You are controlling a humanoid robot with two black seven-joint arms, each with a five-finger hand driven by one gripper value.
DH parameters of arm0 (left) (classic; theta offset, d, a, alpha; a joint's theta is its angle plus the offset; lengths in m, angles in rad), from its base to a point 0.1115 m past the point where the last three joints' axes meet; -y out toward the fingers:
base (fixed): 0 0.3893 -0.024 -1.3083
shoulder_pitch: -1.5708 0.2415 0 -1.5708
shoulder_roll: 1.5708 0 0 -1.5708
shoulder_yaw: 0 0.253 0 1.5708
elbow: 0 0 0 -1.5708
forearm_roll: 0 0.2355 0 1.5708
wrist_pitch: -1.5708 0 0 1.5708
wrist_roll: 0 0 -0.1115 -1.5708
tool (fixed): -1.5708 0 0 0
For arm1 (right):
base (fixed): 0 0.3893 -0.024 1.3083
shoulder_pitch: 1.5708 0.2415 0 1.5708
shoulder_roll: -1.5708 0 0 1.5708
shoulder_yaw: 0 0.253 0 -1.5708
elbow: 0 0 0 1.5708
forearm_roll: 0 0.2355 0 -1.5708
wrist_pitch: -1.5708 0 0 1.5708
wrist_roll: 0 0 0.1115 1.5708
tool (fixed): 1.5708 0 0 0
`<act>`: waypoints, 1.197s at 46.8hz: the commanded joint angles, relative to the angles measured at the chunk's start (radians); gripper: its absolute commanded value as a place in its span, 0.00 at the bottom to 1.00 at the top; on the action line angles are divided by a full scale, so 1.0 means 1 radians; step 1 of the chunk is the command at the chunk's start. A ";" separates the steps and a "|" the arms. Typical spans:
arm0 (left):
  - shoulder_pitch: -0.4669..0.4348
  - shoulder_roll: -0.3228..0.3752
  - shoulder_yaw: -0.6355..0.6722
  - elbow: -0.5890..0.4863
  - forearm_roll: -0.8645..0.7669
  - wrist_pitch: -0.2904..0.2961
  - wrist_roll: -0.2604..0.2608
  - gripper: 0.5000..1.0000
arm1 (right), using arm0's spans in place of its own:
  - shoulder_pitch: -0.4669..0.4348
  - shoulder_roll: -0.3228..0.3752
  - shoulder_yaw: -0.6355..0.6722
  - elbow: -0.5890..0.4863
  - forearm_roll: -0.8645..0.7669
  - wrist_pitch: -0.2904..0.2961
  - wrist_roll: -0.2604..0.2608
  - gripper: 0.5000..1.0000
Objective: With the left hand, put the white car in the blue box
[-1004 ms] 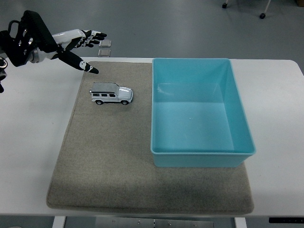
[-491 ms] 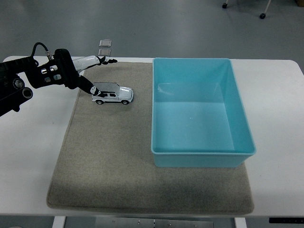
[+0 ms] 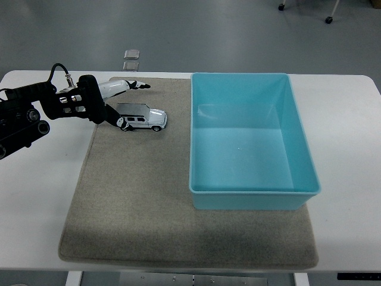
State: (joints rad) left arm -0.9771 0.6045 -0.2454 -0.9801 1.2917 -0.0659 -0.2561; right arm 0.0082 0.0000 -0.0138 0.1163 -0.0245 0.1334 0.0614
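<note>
A lab or test room is showing here: a plain white table (image 3: 345, 119), grey floor (image 3: 208, 30), and chair castors (image 3: 328, 19) behind.

Glossy plastic box (image 3: 300, 173), matt felt mat (image 3: 131, 202)

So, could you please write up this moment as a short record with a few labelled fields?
left hand: at the rear of the white car, fingers spread around it, grasp not closed
white car: upright on the mat, left of the box
blue box: on the mat's right side, nothing inside
grey mat: flat on the white table
right hand: out of view
task status: car not yet lifted
</note>
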 commanded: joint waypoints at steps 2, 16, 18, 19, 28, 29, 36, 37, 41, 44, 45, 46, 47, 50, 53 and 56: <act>0.000 0.000 -0.002 0.001 0.046 0.001 0.000 0.79 | -0.001 0.000 0.000 0.000 0.000 0.000 0.000 0.87; -0.005 0.000 0.000 0.015 0.051 0.001 0.000 0.45 | -0.001 0.000 0.000 -0.001 0.000 0.000 0.000 0.87; -0.006 0.000 0.000 0.015 0.051 0.001 0.002 0.38 | -0.001 0.000 0.000 0.000 0.000 0.000 0.000 0.87; -0.006 0.000 0.000 0.014 0.051 0.000 0.002 0.35 | -0.001 0.000 0.000 0.000 0.000 0.000 0.000 0.87; -0.005 0.000 0.000 0.014 0.051 0.000 0.000 0.29 | -0.001 0.000 0.000 0.000 0.000 0.000 0.000 0.87; -0.005 0.000 0.000 0.014 0.051 0.000 0.001 0.24 | -0.001 0.000 0.000 0.000 0.000 0.000 0.000 0.87; -0.011 0.000 0.000 0.014 0.051 -0.002 0.002 0.06 | -0.001 0.000 0.000 0.000 0.000 0.000 0.000 0.87; -0.011 0.001 0.000 0.014 0.051 -0.005 0.000 0.02 | -0.001 0.000 0.000 -0.001 0.000 0.000 0.000 0.87; -0.014 0.001 0.000 0.014 0.051 -0.008 0.002 0.00 | -0.001 0.000 0.000 0.000 0.000 0.000 0.000 0.87; -0.014 0.003 0.000 0.014 0.051 -0.011 0.002 0.00 | 0.001 0.000 0.000 -0.001 0.000 0.000 0.000 0.87; -0.014 0.004 0.000 0.014 0.051 -0.012 0.002 0.00 | -0.001 0.000 0.000 0.000 0.000 0.000 0.000 0.87; -0.015 0.006 0.000 0.014 0.051 -0.015 0.000 0.00 | -0.001 0.000 0.000 0.000 0.000 0.000 0.000 0.87; -0.015 0.006 0.000 0.012 0.051 -0.017 0.000 0.00 | -0.001 0.000 0.000 0.000 0.000 0.000 0.000 0.87; -0.017 0.011 0.000 0.012 0.051 -0.018 0.000 0.00 | -0.001 0.000 0.000 0.000 0.000 0.000 0.000 0.87; -0.028 0.014 0.000 0.012 0.049 -0.020 0.000 0.00 | -0.001 0.000 0.000 0.000 0.000 0.000 0.000 0.87; -0.029 0.018 0.000 0.012 0.047 -0.023 0.000 0.00 | -0.001 0.000 0.000 0.000 0.000 0.000 0.000 0.87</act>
State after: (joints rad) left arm -1.0038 0.6187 -0.2455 -0.9675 1.3422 -0.0852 -0.2555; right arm 0.0077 0.0000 -0.0138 0.1164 -0.0246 0.1334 0.0613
